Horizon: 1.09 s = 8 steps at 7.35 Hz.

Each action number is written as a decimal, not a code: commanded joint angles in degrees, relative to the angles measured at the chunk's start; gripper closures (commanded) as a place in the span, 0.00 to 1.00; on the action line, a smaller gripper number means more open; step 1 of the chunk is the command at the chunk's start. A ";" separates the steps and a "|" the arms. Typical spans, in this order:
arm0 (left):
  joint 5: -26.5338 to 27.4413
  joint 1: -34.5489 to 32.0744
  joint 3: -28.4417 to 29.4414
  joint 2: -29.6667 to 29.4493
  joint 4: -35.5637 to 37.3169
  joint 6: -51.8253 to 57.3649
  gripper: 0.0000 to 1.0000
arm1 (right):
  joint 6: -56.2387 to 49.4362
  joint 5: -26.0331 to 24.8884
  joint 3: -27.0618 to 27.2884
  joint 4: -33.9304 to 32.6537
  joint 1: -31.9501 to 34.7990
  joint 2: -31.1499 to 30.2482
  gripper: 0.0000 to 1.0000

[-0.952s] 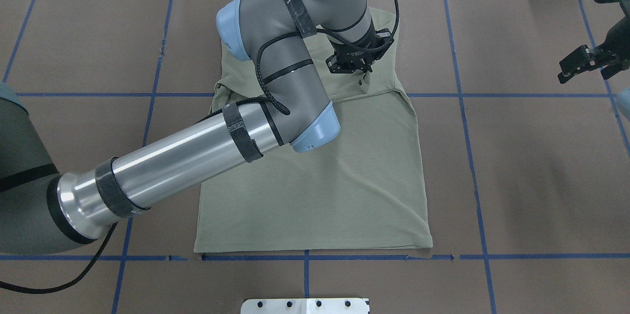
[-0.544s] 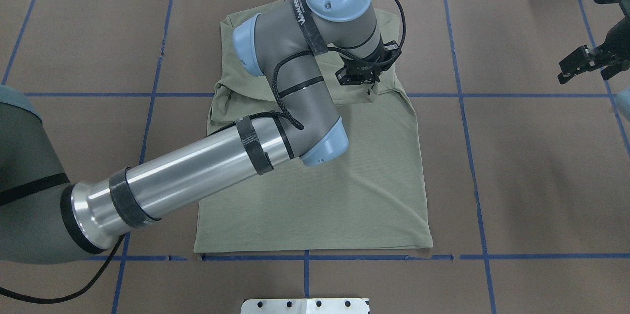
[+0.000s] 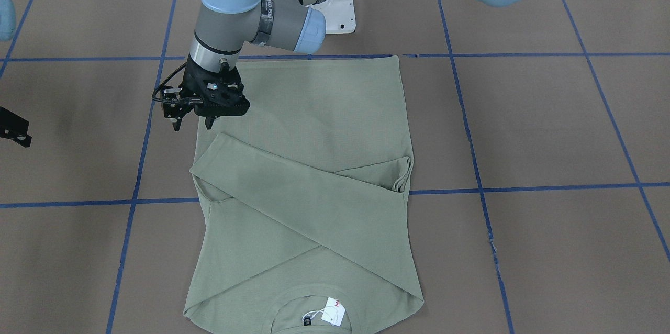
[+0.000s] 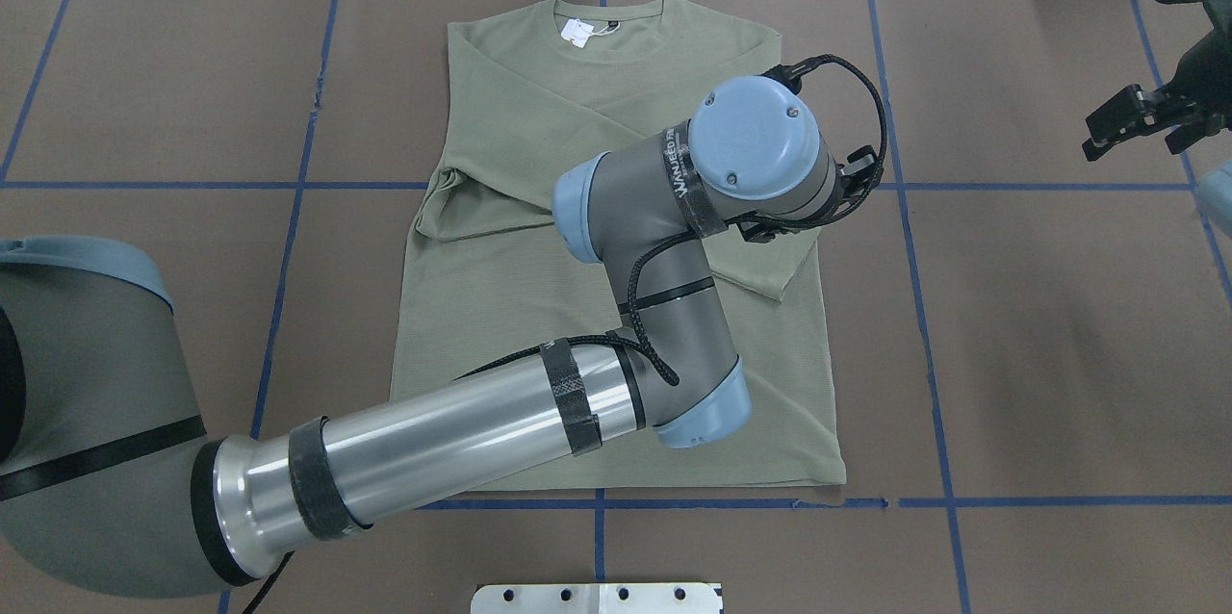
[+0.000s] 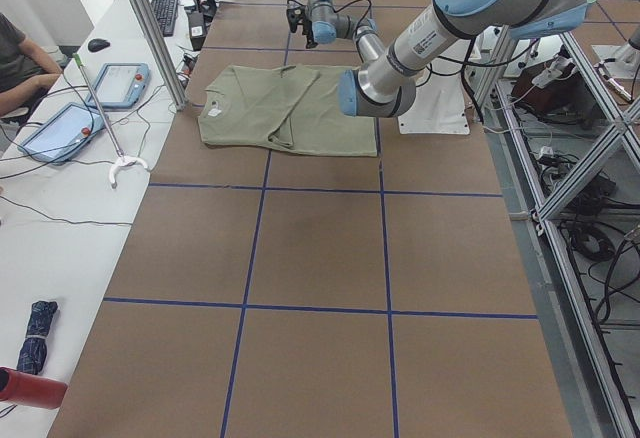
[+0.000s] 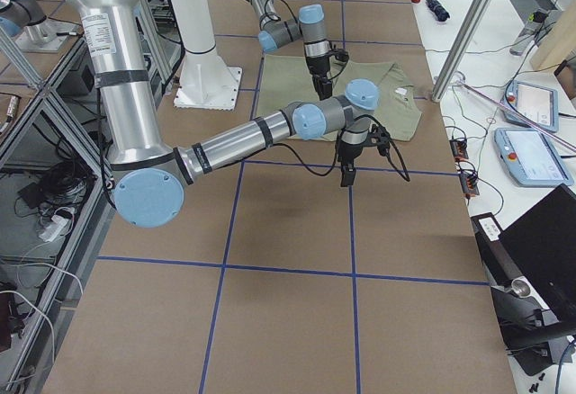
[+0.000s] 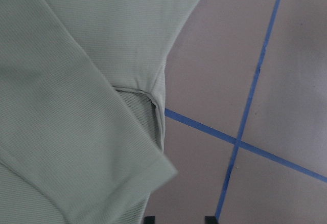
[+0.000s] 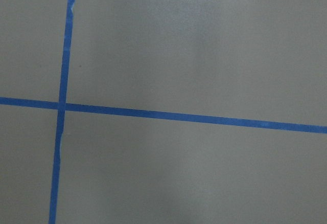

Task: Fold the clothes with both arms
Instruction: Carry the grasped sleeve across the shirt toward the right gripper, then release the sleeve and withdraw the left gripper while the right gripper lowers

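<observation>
Left claw (image 3: pixel 192 125) now apart, empty, off the sleeve (image 3: pixel 293 198), at edge of shirt (image 3: pixel 324 103).

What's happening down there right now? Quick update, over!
Left gripper open, empty, at the shirt edge. Right gripper off to the side, open and empty. Both sleeves folded across chest.

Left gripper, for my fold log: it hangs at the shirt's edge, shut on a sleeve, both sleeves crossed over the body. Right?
Not shut on a sleeve: the front-facing view shows the left gripper open and empty. It does hang at the shirt's edge, both sleeves crossed over the body.
</observation>
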 commanded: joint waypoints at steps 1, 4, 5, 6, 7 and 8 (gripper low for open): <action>0.81 -1.13 -0.07 0.56 -0.22 2.60 0.00 | 0.00 0.40 0.01 0.95 0.00 0.04 0.00; -4.46 -5.96 -11.08 10.18 4.41 9.17 0.01 | 11.44 0.32 0.62 10.56 -3.05 -0.74 0.00; -5.60 -7.19 -17.84 14.76 9.31 14.07 0.01 | 17.87 -1.25 0.63 15.84 -6.13 -0.92 0.00; -5.61 -8.25 -24.00 19.85 12.84 18.30 0.01 | 23.24 -2.74 1.23 18.07 -8.68 -1.01 0.00; -5.70 -9.39 -30.24 25.56 16.01 22.17 0.01 | 28.08 -3.71 2.81 18.61 -11.58 -1.01 0.00; -5.70 -10.27 -37.52 30.92 22.04 27.78 0.01 | 32.13 -5.81 5.78 18.62 -14.91 -1.71 0.00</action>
